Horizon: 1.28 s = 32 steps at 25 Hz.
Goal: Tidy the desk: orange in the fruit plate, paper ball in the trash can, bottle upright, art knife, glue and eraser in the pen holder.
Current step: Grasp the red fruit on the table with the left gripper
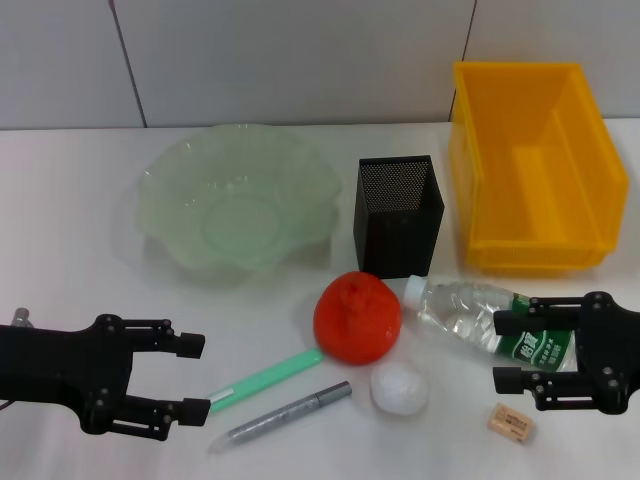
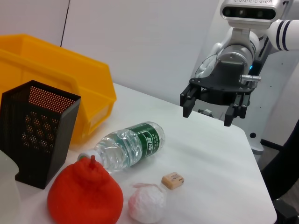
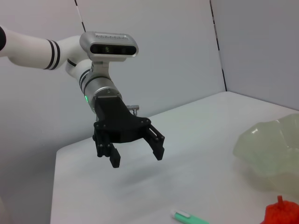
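We see the left end effector [image 1: 200, 377] hanging over the near left part of the desk [image 1: 70, 200], its fingers spread wide with nothing between them. A green stick [image 1: 266, 378] lies just beyond its fingertips, and a grey pen [image 1: 290, 412] lies beside that, nearer to us.

The right end effector [image 1: 507, 352] is also wide open and holds nothing; it sits at the near right, with its fingers in the air above the desk, clear of the bottle [image 1: 480, 317]. The bottle lies on its side, white cap pointing toward the orange [image 1: 357, 316].

The orange rests near the middle of the desk, just in front of the pen holder [image 1: 397, 216]. The paper ball [image 1: 399, 388] lies just beside the orange, on the near side. The eraser [image 1: 510, 421] lies on the desk near the right end effector, closer to us than the bottle.

The plate [image 1: 170, 205] stands at the far left, with nothing in it, and the pen holder is upright just to its right. The trash can [image 1: 480, 160] sits at the far right, beside the pen holder.
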Each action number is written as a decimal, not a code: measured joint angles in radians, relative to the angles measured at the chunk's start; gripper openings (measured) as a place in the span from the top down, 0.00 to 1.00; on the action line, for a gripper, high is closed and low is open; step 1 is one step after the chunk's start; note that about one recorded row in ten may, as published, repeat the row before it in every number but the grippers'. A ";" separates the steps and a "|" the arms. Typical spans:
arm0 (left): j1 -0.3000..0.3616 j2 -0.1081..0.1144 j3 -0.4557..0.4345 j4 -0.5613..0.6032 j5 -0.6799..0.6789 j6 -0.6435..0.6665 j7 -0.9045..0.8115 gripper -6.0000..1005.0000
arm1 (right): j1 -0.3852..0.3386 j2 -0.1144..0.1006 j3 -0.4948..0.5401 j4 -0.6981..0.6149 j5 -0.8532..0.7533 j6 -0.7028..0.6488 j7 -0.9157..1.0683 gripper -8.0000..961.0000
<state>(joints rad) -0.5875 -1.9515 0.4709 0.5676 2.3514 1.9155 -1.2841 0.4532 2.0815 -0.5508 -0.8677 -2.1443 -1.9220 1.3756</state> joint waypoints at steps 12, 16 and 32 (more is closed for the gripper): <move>0.000 0.000 0.000 0.000 0.000 -0.006 -0.001 0.19 | -0.001 -0.001 0.000 0.001 0.000 0.000 0.000 0.30; -0.001 0.000 -0.001 0.009 0.000 -0.006 -0.004 0.19 | -0.002 -0.001 0.000 0.001 0.000 -0.001 0.000 0.30; -0.055 -0.117 0.000 0.014 -0.067 -0.156 0.003 0.19 | -0.173 -0.015 0.026 -0.191 -0.007 -0.142 0.046 0.29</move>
<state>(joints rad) -0.6426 -2.0689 0.4714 0.5816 2.2842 1.7592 -1.2813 0.2802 2.0662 -0.5249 -1.0592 -2.1510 -2.0644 1.4217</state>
